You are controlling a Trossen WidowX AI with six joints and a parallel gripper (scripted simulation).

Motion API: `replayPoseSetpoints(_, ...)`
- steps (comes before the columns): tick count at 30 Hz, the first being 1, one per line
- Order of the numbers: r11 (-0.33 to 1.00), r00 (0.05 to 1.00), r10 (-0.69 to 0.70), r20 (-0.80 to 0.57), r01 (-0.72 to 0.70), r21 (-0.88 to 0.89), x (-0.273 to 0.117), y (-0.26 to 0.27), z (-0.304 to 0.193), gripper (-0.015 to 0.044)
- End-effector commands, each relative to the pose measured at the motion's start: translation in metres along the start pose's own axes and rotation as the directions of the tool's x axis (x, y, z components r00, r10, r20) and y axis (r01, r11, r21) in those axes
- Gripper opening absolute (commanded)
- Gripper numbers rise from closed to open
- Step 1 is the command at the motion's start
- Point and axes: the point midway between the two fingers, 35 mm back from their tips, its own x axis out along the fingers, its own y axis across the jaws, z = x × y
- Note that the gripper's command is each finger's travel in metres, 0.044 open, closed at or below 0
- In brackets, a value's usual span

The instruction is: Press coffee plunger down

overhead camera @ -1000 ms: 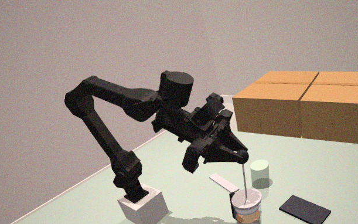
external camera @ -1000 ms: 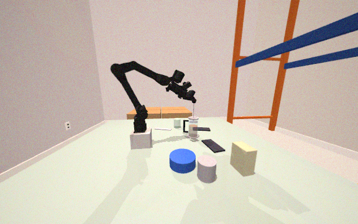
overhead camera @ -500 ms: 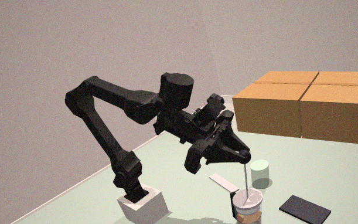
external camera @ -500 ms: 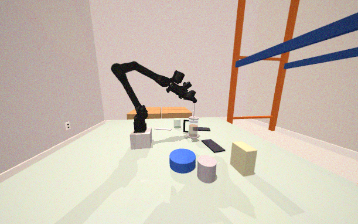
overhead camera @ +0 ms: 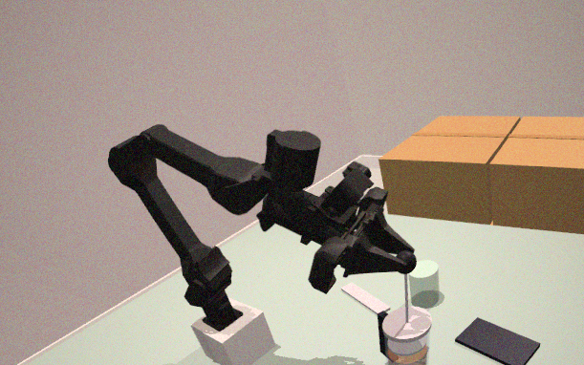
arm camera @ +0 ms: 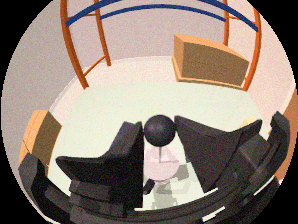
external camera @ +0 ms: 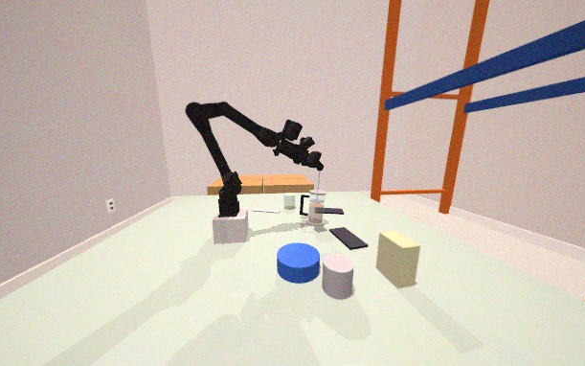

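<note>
The tool [overhead camera: 404, 262] is pinching the round black knob [arm camera: 160, 129] on top of the coffee press [overhead camera: 406, 334], which stands on the surface [overhead camera: 517, 277], but the thin rod [overhead camera: 406, 296] sticks up high, so the push down and the letting go are not done.

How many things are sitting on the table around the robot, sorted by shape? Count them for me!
Round tubs: 3, blue, pinkish, pale green
Flat dark slabs: 2, near and far
Flat white strip: 1
Yellow block: 1
Coffee press: 1, its knob held by the gripper
Total: 8
</note>
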Motion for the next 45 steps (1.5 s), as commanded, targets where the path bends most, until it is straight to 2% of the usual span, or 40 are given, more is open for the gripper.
replayPoseSetpoints(1, 1.000, 0.998, 0.004, -0.064, -0.004, -0.005, 0.009, 0.001, -0.029, 0.0129)
replayPoseSetpoints(29, 1.000, 0.998, 0.004, -0.064, -0.004, -0.005, 0.038, 0.000, -0.065, 0.0129)
replayPoseSetpoints(45, 1.000, 0.998, 0.003, -0.063, -0.004, -0.006, 0.052, -0.001, -0.064, 0.0129)
